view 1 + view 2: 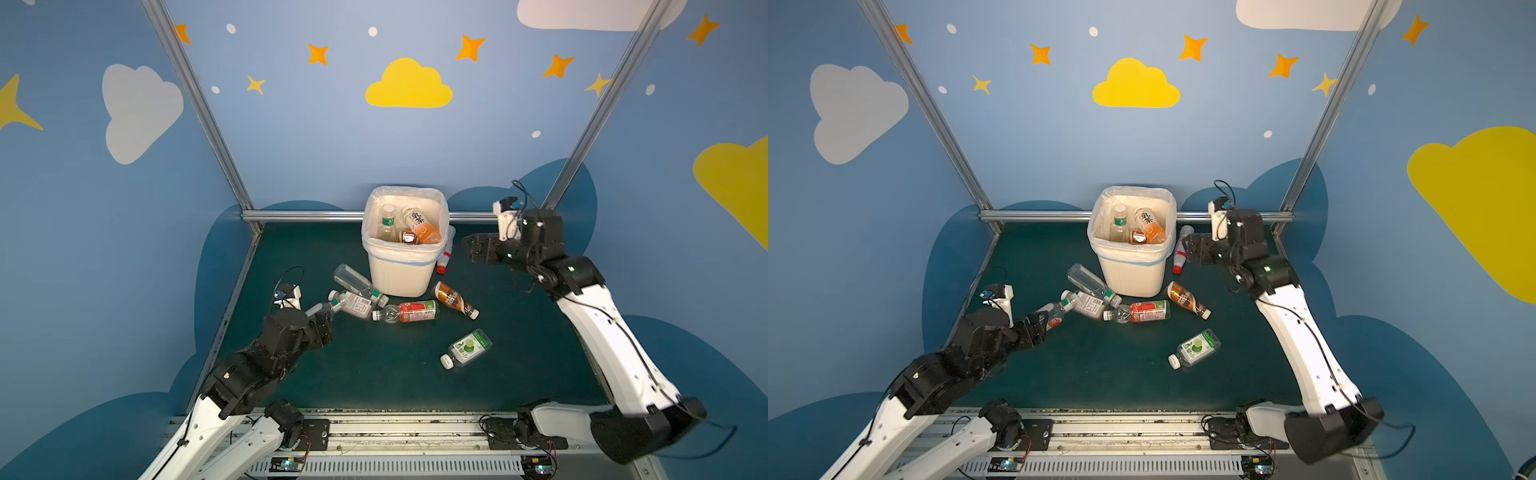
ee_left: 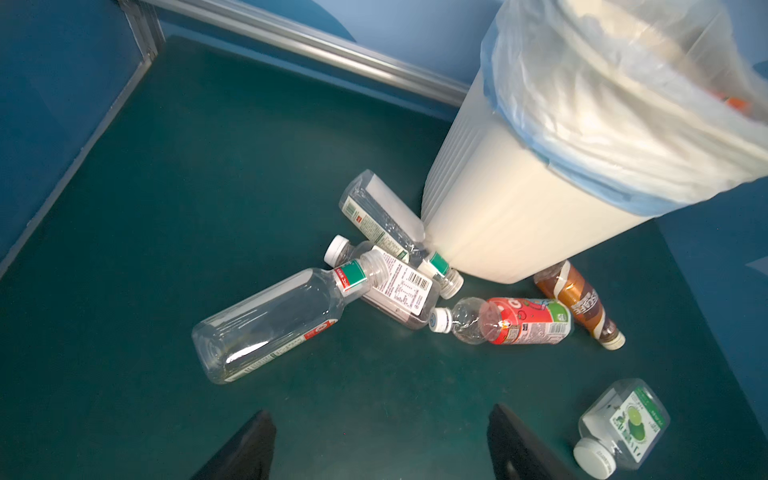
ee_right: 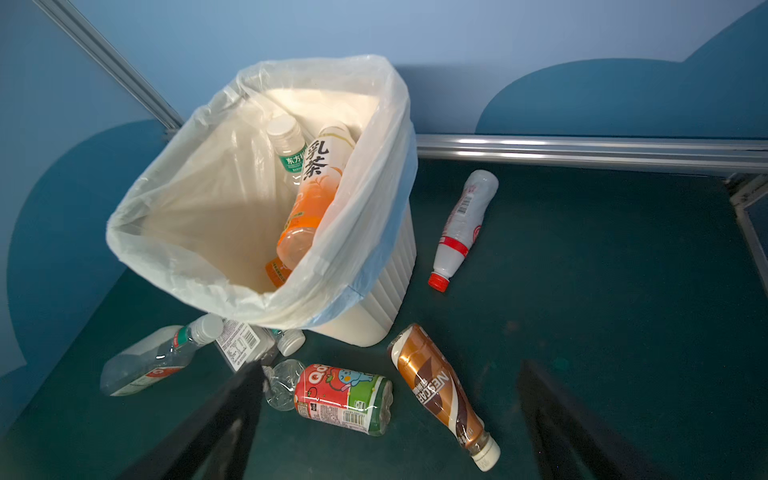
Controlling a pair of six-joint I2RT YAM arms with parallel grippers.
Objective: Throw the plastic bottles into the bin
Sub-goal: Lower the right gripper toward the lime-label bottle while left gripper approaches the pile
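Blue walls (image 1: 291, 145) painted with clouds and stars are enclosing a dark green mat (image 1: 365, 382), and the bin (image 1: 399, 276) is standing upright near its back edge, with a translucent liner (image 3: 365, 104) folded over the rim. Low over the mat, the left gripper (image 2: 381, 413) is holding its jaws spread wide with nothing between them. A clear bottle (image 2: 270, 328) with a red and green neck band is lying just ahead of its fingertips, untouched. The right gripper (image 3: 390, 368) is hanging raised near the bin's right side, its jaws also wide apart and empty. More clear bottles are lying crossed against the bin's front left corner. A crumpled red-labelled bottle (image 1: 409, 311) and a brown bottle (image 1: 453, 299) are lying in front of the bin, a green-labelled bottle (image 1: 467, 347) is lying alone nearer the front, and a white bottle (image 3: 461, 228) with a red cap is lying beside the bin's right wall. Inside the bin, an orange bottle (image 3: 311, 199) is leaning among others.
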